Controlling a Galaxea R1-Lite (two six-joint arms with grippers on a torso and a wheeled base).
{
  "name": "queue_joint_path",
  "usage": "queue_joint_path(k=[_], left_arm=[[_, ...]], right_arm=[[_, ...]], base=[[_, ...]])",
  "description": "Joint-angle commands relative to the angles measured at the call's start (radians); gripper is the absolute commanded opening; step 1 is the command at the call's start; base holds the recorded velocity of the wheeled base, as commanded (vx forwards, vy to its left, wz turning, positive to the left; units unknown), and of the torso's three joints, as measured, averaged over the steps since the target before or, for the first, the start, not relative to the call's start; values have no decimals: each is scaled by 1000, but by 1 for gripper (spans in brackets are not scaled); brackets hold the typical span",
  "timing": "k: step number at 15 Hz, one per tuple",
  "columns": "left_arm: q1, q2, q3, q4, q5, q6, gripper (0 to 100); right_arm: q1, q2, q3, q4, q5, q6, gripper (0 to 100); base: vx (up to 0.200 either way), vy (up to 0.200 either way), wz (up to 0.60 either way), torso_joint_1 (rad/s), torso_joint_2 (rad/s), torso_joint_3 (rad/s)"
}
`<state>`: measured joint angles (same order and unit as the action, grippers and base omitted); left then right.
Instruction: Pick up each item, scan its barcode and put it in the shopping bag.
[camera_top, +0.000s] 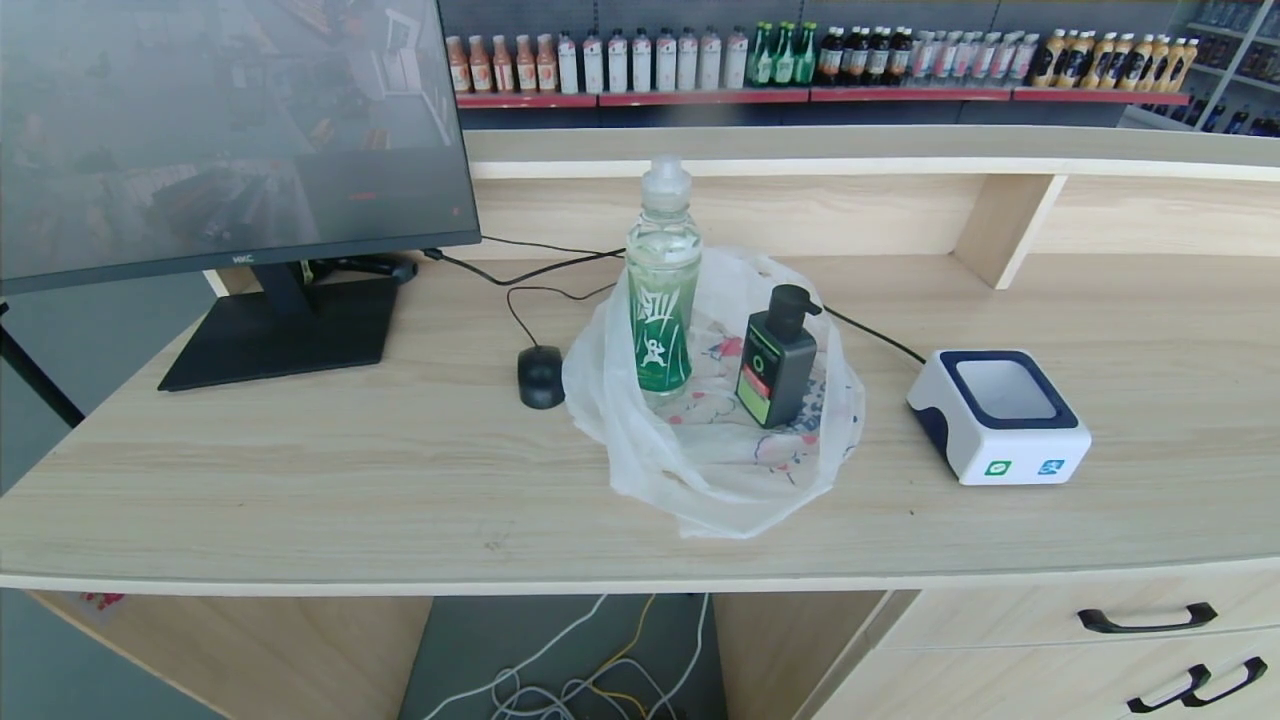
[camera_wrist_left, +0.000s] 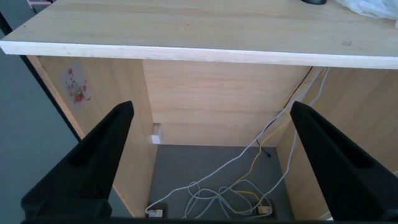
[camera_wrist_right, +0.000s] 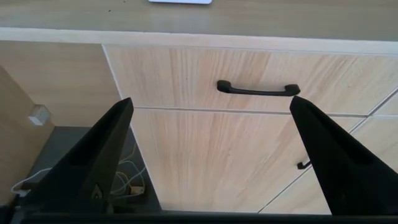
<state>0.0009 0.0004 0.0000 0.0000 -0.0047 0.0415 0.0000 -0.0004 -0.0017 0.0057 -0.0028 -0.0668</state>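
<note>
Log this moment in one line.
green bottle, pump bottle: upright in bag | scanner: beside bag | left gripper, right gripper: open, in front of counter

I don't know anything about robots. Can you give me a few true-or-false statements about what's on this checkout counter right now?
1. The green bottle stands upright on the shopping bag. True.
2. The pump bottle lies on its side beside the scanner. False: it stands upright on the bag, next to the green bottle.
3. The scanner sits on the counter, to the robot's right of the bag. True.
4. The left gripper holds the mouse. False: its jaws are open and empty in front of the counter; the mouse lies on the counter by the bag.
5. The right gripper is shut. False: its jaws are open, facing a drawer.
</note>
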Motion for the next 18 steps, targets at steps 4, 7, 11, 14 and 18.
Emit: queue_joint_path(k=[4,7,11,14,18], left_arm=[[2,0,0,0,2,-32,100],[2,0,0,-2,2,-32,100],[2,0,0,0,2,-35,100],[2,0,0,-2,2,-37,100],[4,0,0,0,3,-48,100]], right_arm=[[0,0,0,0,0,-1,100],[0,0,0,0,0,-1,100],[0,0,0,0,1,-1,100],[0,0,0,0,0,-1,100],[0,0,0,0,1,-5,100]], base=[[-200,0,0,1,-1,2],[0,0,0,0,0,0],[0,-100,0,1,-6,2],[0,-200,0,7,7,-1],[0,-200,0,11,6,2]])
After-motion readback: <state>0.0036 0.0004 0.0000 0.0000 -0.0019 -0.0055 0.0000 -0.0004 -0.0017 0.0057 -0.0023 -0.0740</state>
